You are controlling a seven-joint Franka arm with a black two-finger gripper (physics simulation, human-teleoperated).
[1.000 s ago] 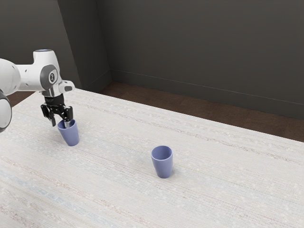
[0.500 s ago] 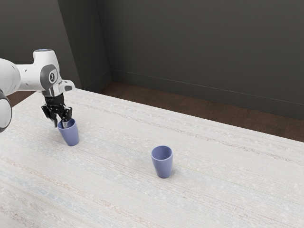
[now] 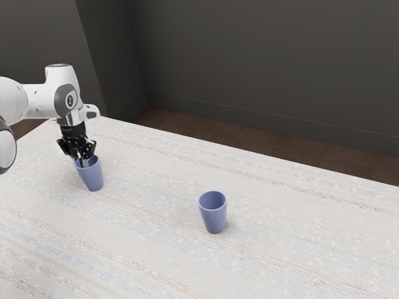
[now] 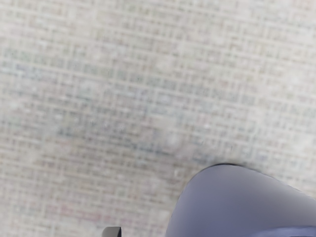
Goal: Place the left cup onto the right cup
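Two blue cups stand on a pale, woven-looking table [image 3: 280,249] as a white robot arm [image 3: 37,99] reaches down at the exterior view's left. The black pincer [image 3: 81,159] sits at the rim of the left cup [image 3: 91,175], its fingers set narrow on two sides of the cup's wall but not yet gripping it, one fingertip dipping just inside the mouth. That cup stands directly below the pincer, its base down on the tabletop. The right cup [image 3: 212,212] stands upright and alone, well apart from the pincer, off toward the exterior view's right and nearer the camera, its open mouth facing up. Bare tabletop lies between the two cups, and neither touches the other. Beyond the pincer, on the table's far side, a strip of brown floor [image 3: 280,146] meets a dark grey wall [image 3: 249,56]. From the camera on the hand, the left cup [image 4: 247,207] shows as a rounded blue shape close under the pincer, with the table's [image 4: 123,98] faint grid of threads spread out past it.
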